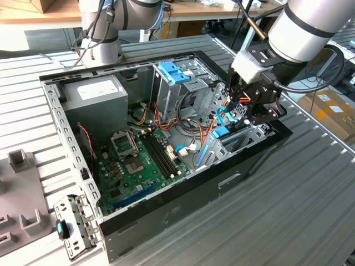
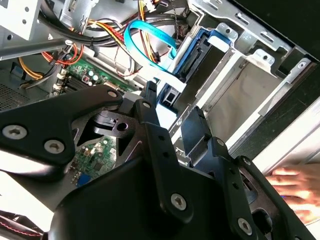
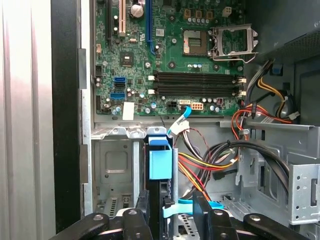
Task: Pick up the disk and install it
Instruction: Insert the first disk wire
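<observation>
- Disk, a flat grey-silver hard drive edged by a bright blue plastic carrier frame (image 3: pixel 160 165): on edge in the bare-metal drive cage (image 3: pixel 115 165), at the end of the open black computer case (image 1: pixel 183 194) toward the exterior view's right.
- End effector (image 3: pixel 171 200): directly over that cage, pointing down into it, black fingers (image 3: pixel 142 210) astride the disk.
- Grip state: released. In the first wrist view one finger lies just beside the disk's thin edge. The other stands apart, with wires visible in the gap, so not clamped on anything.
- Key relation: disk straight ahead of the end effector along its pointing line, between the fingers rather than off to one side. Broad faces turned toward the finger pads, thin edge toward the wrist.
- Long axis: judged to run down into the cage, in line with the approach. Lower part hidden by the cage walls, so depth of seating impossible to tell.
- Near neighbours: a bundle of red, yellow and black wires (image 3: pixel 210 165) just beside the disk on the open-finger side, and a light blue flat data cable (image 2: pixel 145 40) looping close by.
- Farther off: green motherboard (image 3: pixel 165 60) beyond the cage, well apart from the fingers.
- Nearest arm: no choice to make, only one on the rig, already at the disk.
</observation>
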{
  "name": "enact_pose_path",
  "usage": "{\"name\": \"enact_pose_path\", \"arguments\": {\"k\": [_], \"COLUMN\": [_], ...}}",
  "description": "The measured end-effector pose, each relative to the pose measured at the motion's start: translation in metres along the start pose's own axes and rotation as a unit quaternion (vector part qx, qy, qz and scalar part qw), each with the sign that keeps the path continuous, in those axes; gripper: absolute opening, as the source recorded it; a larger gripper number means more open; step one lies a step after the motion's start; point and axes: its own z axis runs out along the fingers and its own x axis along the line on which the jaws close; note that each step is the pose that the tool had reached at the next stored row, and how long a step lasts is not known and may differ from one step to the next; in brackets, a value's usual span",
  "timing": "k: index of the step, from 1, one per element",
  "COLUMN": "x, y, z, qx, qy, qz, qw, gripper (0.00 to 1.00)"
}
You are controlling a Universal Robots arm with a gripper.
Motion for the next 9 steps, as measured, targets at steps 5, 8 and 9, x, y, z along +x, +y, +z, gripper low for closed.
{"name": "enact_pose_path", "arguments": {"k": [5,8,9], "x": [-0.0016,-0.0028,-0.0034], "y": [-0.0007,-0.0007,-0.0008], "z": [0.0002,0.0006,0.0007], "qx": [-0.0003,-0.0002,-0.0002], "qy": [0.0175,0.0254,0.0255], "qz": [0.0,0.0,0.0], "qw": [0.99985,0.99968,0.99967], "gripper": [0.47,0.47,0.47]}}
